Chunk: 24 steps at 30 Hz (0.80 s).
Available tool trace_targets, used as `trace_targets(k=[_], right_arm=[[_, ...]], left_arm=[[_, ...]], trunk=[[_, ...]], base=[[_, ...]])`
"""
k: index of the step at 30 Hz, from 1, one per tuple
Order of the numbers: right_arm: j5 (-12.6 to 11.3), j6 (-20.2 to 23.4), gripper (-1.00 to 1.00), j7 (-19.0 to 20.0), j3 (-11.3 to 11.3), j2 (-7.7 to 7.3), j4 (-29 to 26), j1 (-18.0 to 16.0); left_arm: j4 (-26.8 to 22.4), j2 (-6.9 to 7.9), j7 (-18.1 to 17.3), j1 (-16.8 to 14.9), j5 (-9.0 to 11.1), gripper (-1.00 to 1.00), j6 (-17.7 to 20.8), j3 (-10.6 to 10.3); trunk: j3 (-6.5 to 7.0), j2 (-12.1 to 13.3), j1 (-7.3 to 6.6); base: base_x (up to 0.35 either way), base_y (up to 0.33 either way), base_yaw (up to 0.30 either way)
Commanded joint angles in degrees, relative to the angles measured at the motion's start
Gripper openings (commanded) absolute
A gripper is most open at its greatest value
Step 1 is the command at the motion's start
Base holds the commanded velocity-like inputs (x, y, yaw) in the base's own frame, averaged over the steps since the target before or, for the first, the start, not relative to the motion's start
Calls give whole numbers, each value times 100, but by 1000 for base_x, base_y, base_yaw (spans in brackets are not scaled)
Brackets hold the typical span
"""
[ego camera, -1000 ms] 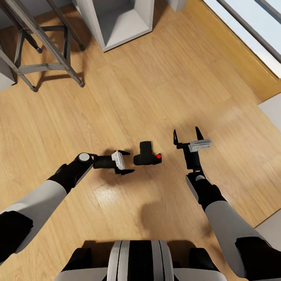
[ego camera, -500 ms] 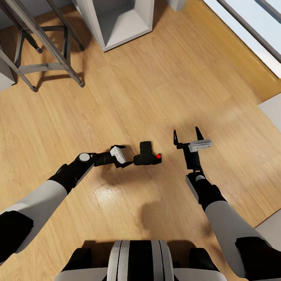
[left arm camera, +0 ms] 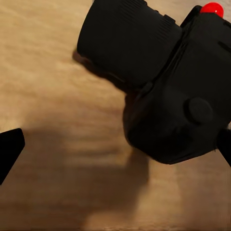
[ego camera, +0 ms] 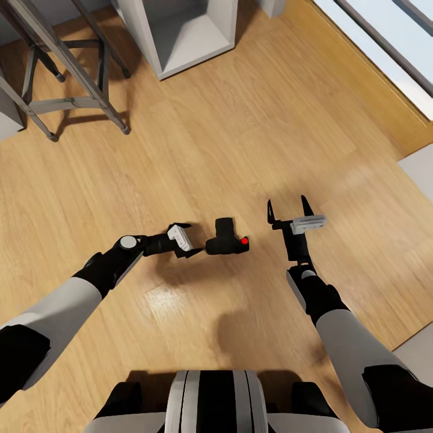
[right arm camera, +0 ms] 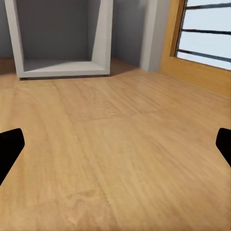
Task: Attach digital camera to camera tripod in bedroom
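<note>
Your left gripper (ego camera: 193,239), jaws spread, has turned and edged slightly left, one tip still near the digital camera (ego camera: 227,240) lying on the wood floor (ego camera: 240,132), ready for grasping, while your right gripper (ego camera: 288,210) waits open beyond it.

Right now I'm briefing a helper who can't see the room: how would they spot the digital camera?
On the light wood floor, between both arms, lies the digital camera, just beyond the left gripper. It's small, black, blocky, with one bright red button.
</note>
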Motion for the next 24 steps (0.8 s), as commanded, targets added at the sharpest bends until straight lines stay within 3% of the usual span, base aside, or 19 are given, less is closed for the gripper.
trace_targets(k=[1, 16, 20, 24], right_arm=[[15, -11, 100, -13, 8, -3, 3, -3], [14, -8, 100, -13, 5, -3, 3, -3], [17, -8, 100, -13, 6, -3, 3, -3], [15, -8, 100, -13, 8, -3, 3, -3]], left_arm=[[4, 25, 10, -7, 31, 100, -25, -27], [-35, 248, -2, -5, 2, 100, -126, -67], [-34, 293, -16, 0, -5, 100, -356, -205], [-32, 350, -19, 1, -8, 100, -427, -663]], trunk=[[-3, -1, -1], [-3, -1, -1], [-3, -1, -1], [-3, -1, -1]], base=[[0, 0, 0], [0, 0, 0], [0, 0, 0], [0, 0, 0]])
